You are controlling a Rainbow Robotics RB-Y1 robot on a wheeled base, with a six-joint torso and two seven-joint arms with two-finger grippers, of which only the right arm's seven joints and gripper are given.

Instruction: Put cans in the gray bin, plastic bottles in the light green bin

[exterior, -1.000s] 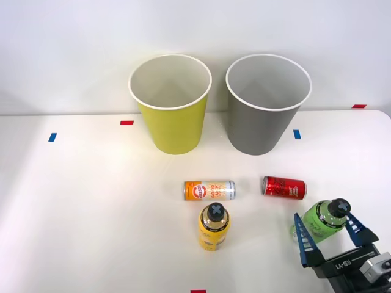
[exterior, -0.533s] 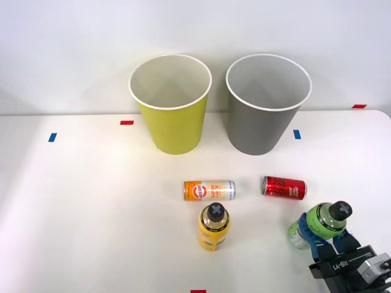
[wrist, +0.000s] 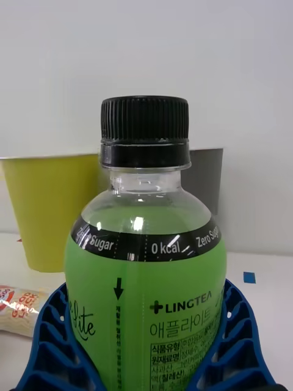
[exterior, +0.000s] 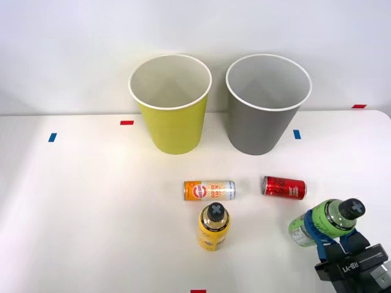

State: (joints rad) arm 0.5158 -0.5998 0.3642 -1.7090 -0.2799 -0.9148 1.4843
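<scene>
One second has turned an open pincer (exterior: pixel 330 235) into a closed one: where the blue ribbed fingers (wrist: pixel 241 342) stood spread on either side of the green bottle (exterior: pixel 324 221), we now see them clamped against its body, and the bottle has kept about the same lean since then, its dark cap shifted a little toward our right edge of the surface (exterior: pixel 91 201). We read this as the grasp made and the lift just starting, with the first of the sorting moves under way and nothing yet in either bin. In the front view the green bottle sits at the near right of the surface, just in front of the red can (exterior: pixel 284 187), its long axis leaning so the cap points up and to the right and the base stays low toward the left; we cannot tell whether the base has left the surface. From the wrist the bottle stands upright between the fingers, label facing us. Its goal, the light green bin (exterior: pixel 170 104), waits at the back left beside the gray bin (exterior: pixel 267 102), well apart from the pincer. The yellow bottle (exterior: pixel 214 227) stands upright near the middle, touching or just short of the orange can (exterior: pixel 209 190), which lies on its side lengthwise across the surface, as does the red can.
</scene>
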